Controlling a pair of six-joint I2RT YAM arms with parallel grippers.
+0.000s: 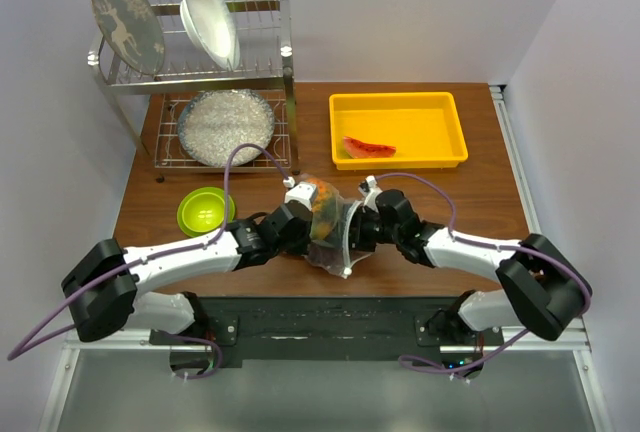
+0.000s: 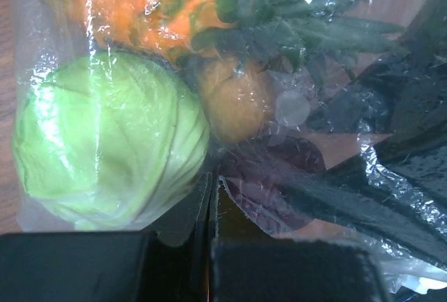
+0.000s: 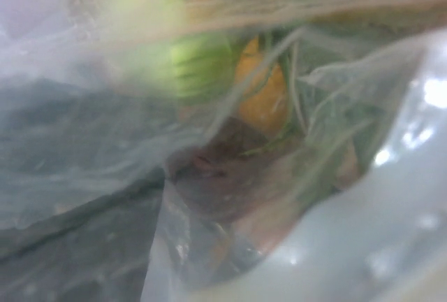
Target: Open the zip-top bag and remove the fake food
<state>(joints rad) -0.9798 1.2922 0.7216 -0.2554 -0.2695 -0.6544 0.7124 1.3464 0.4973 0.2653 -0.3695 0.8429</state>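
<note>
- Where the left gripper [image 2: 211, 226] shows in its own wrist view, its black jaws are pressed fully together. Film of the clear, crinkly plastic zip-top bag [image 1: 335, 252] runs into the seam between them. This reads as a pinch on the bag wall, probably to anchor one side while the mouth is pulled apart.
- Just beyond those jaws, the fake food is packed against the inside of the film. There is a pale green round plastic cabbage [image 2: 108, 141] and a small orange-brown rounded fruit [image 2: 234, 103] touching it. An orange toy pineapple [image 2: 140, 1] with dark green leaves lies above them, and a dark purple-red ball [image 2: 269, 173] sits lower down.
- From the opposite side, the right gripper [image 1: 362, 224] faces the left gripper, right up against the bag. Its own camera is smothered in blurred plastic, but its jaws stand wide open and hold nothing.
- The bag itself is bunched between the two grippers over the near middle of the brown wooden table [image 1: 470, 207], likely so both arms can work the zip edge. Whether the zip is open cannot be made out.
- Farther out, a red toy watermelon slice [image 1: 368, 148] lies alone in the yellow plastic tray [image 1: 440, 112] at the far right. I judge the tray to be the drop-off, with four pieces left to remove.
- A lime-green bowl [image 1: 203, 209] sits beside the left arm and is not involved.
</note>
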